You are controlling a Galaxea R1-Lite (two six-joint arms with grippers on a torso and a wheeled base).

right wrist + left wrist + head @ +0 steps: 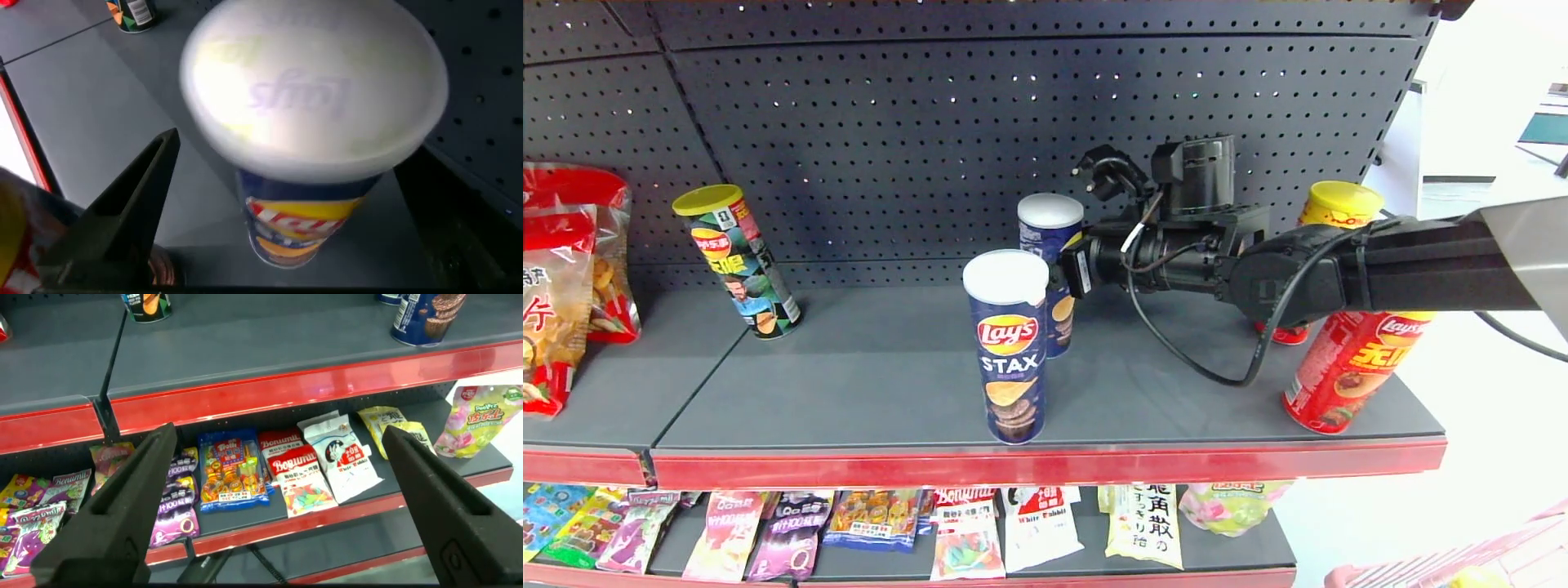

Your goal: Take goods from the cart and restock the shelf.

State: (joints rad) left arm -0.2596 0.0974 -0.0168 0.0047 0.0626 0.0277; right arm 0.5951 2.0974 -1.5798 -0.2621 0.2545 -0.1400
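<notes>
The right gripper's fingers [122, 212] are spread wide on either side of a blue chip can [315, 98], apparently not pressing its wall. That can stands upright at the centre of the head view, towards the back of the shelf [866, 367], just behind a second blue chip can [1006, 343]. A red chip can [1347, 359] stands at the right, beneath the forearm. The step in hand looks like grasping: further in around the can with the fingers wide, without brushing the lid or either neighbour. The left gripper [279, 434] hangs wide open, holding nothing, before snack bags [233, 469] on a lower shelf.
</notes>
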